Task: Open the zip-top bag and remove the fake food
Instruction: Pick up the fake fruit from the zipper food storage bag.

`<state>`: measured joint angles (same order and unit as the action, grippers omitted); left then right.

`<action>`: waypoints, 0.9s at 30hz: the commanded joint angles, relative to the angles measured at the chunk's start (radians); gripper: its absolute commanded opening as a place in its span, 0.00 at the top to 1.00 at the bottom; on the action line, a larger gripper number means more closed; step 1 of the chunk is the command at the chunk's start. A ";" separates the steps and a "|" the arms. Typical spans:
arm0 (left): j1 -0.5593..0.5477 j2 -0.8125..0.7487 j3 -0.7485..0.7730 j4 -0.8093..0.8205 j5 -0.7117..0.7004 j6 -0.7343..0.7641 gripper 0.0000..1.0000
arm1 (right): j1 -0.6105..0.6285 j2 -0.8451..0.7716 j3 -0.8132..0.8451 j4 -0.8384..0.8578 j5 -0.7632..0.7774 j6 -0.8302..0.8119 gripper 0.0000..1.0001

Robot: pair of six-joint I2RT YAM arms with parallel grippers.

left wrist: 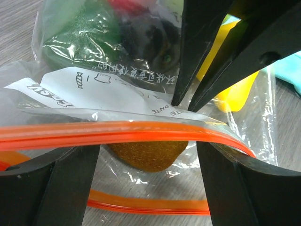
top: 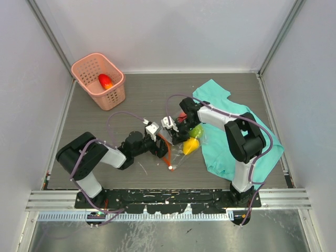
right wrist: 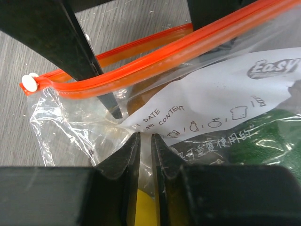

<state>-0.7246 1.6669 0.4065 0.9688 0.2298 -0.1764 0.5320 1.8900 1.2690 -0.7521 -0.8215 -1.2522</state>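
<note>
Over the wide-open jaws of your left gripper runs the zip-top bag's upper zip strip; the right gripper is slightly open at the bag wall, fake food just beyond. Close the left gripper on the brown fake food inside.

A pink basket stands at the far left of the grey wood-grain table, well apart from a teal cloth lying rumpled at the right.
</note>
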 commanded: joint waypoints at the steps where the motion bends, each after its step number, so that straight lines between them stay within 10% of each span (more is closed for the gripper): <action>1: -0.003 0.028 0.038 0.067 -0.044 -0.011 0.19 | -0.008 -0.023 0.055 -0.011 -0.016 0.063 0.78; 8: -0.003 0.049 0.051 0.068 -0.045 -0.031 0.31 | -0.040 -0.026 0.098 -0.038 -0.051 0.127 0.82; 17: -0.003 0.055 0.054 0.068 -0.037 -0.074 0.31 | -0.041 -0.040 0.085 0.211 0.025 0.619 0.88; 27: -0.002 0.053 0.059 0.045 -0.043 -0.154 0.33 | -0.012 0.009 0.103 0.212 0.097 0.687 0.89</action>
<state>-0.7246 1.7222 0.4374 0.9752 0.2012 -0.2886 0.4984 1.8900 1.3262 -0.5606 -0.7582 -0.6170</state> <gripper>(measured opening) 0.674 0.116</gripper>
